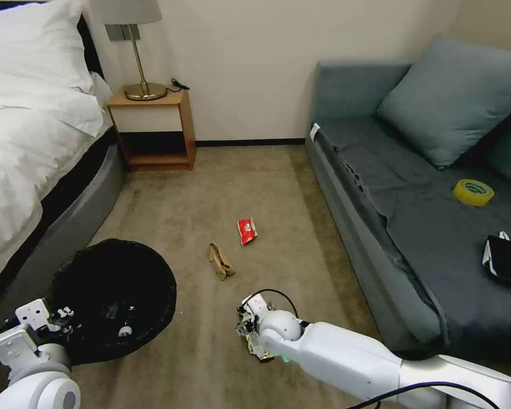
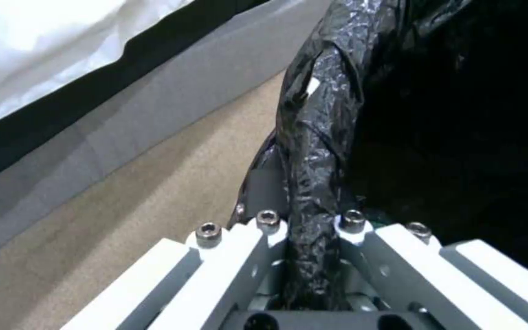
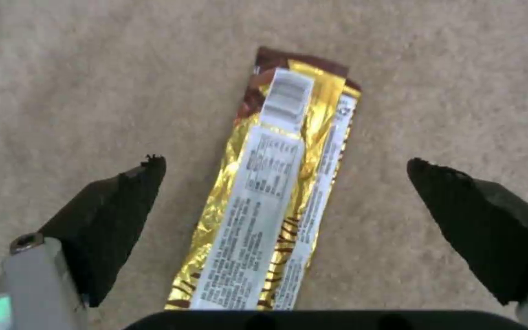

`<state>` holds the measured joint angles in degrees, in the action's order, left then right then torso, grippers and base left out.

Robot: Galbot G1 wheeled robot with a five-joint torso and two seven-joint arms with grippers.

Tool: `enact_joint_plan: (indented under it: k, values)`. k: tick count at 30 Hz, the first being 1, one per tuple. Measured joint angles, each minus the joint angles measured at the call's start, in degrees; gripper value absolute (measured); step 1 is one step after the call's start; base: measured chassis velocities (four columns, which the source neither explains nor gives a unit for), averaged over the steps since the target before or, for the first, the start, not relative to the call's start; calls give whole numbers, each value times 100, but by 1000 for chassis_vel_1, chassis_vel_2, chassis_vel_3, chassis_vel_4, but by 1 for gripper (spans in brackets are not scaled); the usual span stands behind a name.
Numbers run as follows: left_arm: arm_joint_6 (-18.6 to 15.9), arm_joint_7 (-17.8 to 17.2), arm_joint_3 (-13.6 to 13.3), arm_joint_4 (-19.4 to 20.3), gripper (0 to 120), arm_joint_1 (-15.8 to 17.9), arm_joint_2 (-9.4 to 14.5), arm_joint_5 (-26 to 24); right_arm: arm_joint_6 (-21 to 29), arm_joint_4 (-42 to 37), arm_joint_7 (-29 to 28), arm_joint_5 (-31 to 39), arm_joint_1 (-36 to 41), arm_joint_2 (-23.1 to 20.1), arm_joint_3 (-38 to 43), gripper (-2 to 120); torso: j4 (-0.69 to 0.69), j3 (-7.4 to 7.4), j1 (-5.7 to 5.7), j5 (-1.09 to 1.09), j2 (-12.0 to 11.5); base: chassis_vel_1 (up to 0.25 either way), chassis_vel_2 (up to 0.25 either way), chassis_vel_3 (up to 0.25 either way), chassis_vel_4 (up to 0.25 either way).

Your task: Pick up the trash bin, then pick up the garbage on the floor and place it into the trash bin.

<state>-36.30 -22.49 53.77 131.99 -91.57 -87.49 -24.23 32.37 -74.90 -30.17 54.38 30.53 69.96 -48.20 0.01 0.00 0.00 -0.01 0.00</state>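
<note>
The trash bin, lined with a crinkly black bag, is at the lower left beside the bed. My left gripper is shut on its rim; in the left wrist view the bagged rim runs between the closed fingers. My right gripper hangs low over the carpet, open. In the right wrist view its black fingertips straddle a long gold-and-brown wrapper lying flat, without touching it. A red snack packet and a crumpled tan paper wrapper lie farther out on the floor.
A bed with white bedding borders the left. A wooden nightstand with a lamp stands at the back wall. The grey sofa on the right carries a yellow tape roll and a black phone.
</note>
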Motion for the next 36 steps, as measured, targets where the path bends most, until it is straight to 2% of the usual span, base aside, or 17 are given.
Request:
enact_joint_plan:
  k: [21, 36]
  values:
    - [7, -3, 32, 87, 2, -63, -28, 16, -385, 752, 233, -477, 199, 168, -22, 100, -1, 0, 0, 1, 0, 0, 0, 0, 0]
    - [-4, -12, 26, 86, 2, -69, -35, 34, -428, 646, 237, -508, 300, 151, 40, 100, -1, 0, 0, 1, 0, 0, 0, 0, 0]
